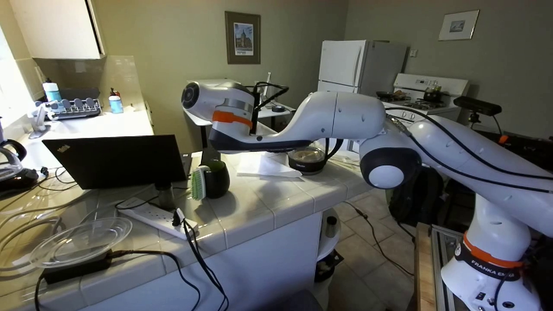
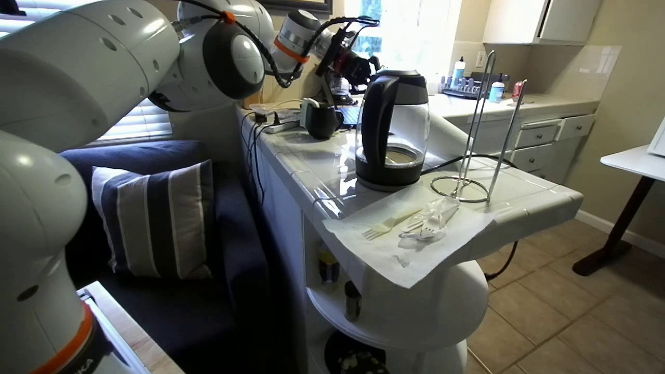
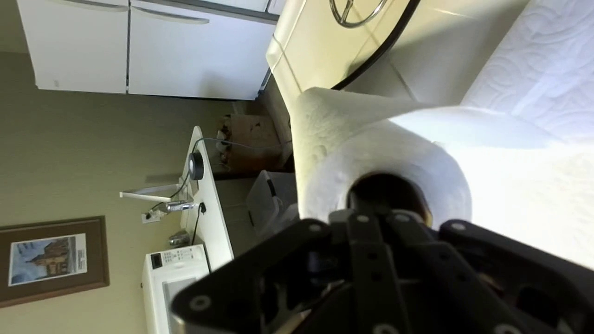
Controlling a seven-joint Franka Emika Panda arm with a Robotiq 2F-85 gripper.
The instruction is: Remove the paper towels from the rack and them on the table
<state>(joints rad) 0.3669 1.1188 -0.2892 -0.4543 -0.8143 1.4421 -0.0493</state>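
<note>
"Paper towels (image 2: 453, 136): one, on its side on the counter (image 2: 535, 187), off the rack (image 2: 507, 140). End effector (image 3: 381, 218)?"

"Mine: clenched, nothing visible in it. Hazard, I judge: if I nudge the round side, it could roll into the kettle (image 2: 378, 127)."

In an exterior view: looks across table (image 1: 255, 196), facing fridge (image 1: 339, 65) beyond it. In an exterior view: near table end with shelves (image 2: 447, 311), facing along it to window (image 2: 410, 26). Both share table, arm (image 1: 358, 114). Wrist view: sideways, close to paper towels (image 3: 445, 171), table beyond.
</note>
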